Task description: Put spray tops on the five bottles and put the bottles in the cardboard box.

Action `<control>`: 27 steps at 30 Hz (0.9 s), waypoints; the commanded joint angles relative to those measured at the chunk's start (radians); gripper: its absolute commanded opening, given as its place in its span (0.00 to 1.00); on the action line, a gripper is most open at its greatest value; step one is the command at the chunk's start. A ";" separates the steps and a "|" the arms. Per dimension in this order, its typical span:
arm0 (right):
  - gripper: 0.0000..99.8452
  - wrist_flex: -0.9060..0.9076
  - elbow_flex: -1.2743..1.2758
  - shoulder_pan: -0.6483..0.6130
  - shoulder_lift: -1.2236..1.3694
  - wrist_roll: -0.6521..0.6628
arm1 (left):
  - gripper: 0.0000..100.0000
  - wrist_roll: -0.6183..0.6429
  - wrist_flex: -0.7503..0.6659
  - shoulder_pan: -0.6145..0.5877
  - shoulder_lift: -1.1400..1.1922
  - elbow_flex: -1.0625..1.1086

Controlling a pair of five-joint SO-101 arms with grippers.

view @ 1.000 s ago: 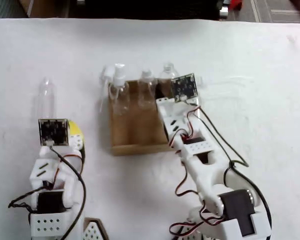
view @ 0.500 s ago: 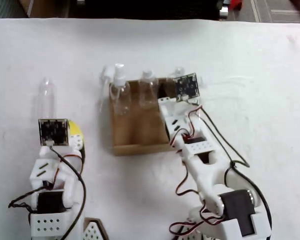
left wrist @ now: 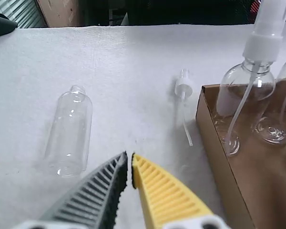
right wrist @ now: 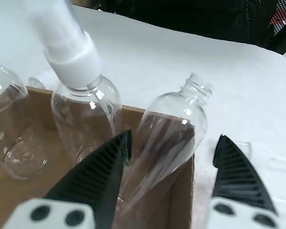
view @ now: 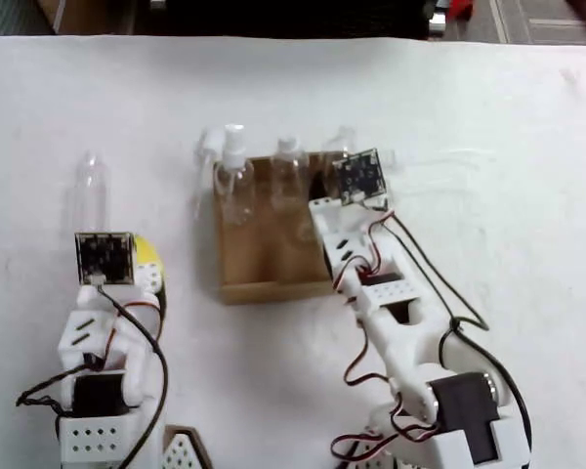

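I'm working over the white table point(view: 488, 117), with the cardboard box point(view: 264, 264) sitting mid-table. The right gripper point(right wrist: 175, 138) is hovering at the box's far right corner with its jaws standing wide apart. The left gripper point(left wrist: 129, 157) is resting nearer me, pressed together on nothing.

An uncapped bottle point(right wrist: 174, 119) is leaning tilted in that corner between the right jaws. I can't tell whether either jaw is touching it. Just beside it a capped bottle point(right wrist: 83, 109) is standing upright. Another open bottle point(left wrist: 71, 129) is lying on the cloth well left of the box, and a loose spray top point(left wrist: 183, 90) is lying near the box's left wall.

My worry is that closing on a slanted, slick bottle could squirt it sideways into its capped neighbour. Leaving it there would box it without a top.
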 commanded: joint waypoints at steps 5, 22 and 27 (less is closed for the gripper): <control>0.12 0.005 0.109 0.042 -0.266 0.023 | 0.02 -0.011 0.002 0.015 -0.004 -0.064; 0.02 0.452 -0.023 0.004 -0.394 0.158 | 0.02 -0.011 0.002 0.015 -0.004 -0.064; 0.02 0.674 -0.311 0.094 -0.232 -0.023 | 0.02 -0.011 0.002 0.015 -0.004 -0.066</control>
